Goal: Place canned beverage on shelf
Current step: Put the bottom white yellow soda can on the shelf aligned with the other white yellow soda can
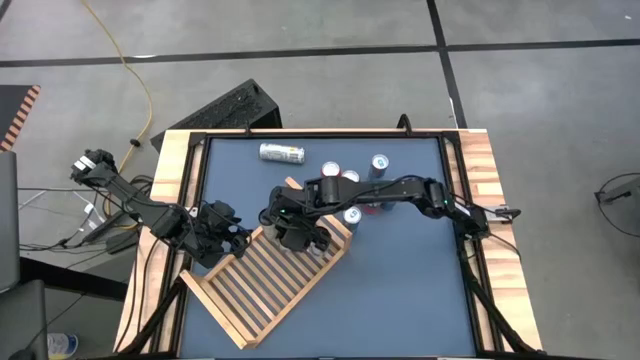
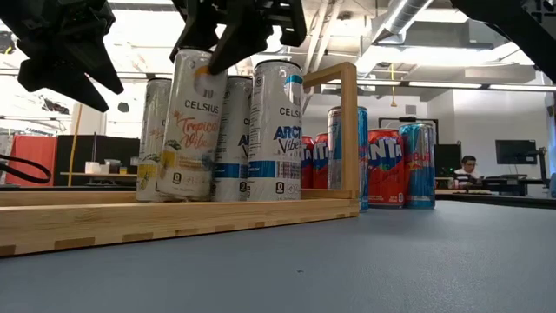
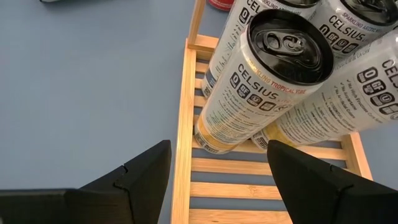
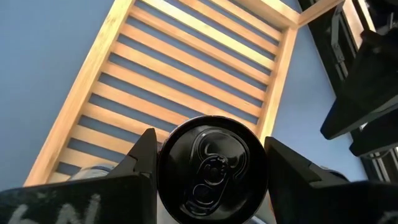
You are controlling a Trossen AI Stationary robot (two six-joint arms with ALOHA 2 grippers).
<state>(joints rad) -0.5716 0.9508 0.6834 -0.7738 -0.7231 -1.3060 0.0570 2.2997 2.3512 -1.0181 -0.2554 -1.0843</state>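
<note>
- Shelf: light wooden slatted rack, lying askew on the blue table, its long axis running from 7 o'clock to 1 o'clock in the high view.
- Celsius Tropical Vibe can: standing at the rack's 1 o'clock end, slightly tilted in the low view, beside other Celsius cans.
- Right gripper: over that end of the rack; fingers set either side of the can's top, closed on it.
- Left gripper: hovering above the rack's 9 o'clock edge, fingers partly apart, holding nothing.
- Loose stock: Fanta can and others upright off the rack; one silver can lying at 12 o'clock.
- Risk: releasing while the can leans may topple it into neighbours; a base straddling slats could rock.
</note>
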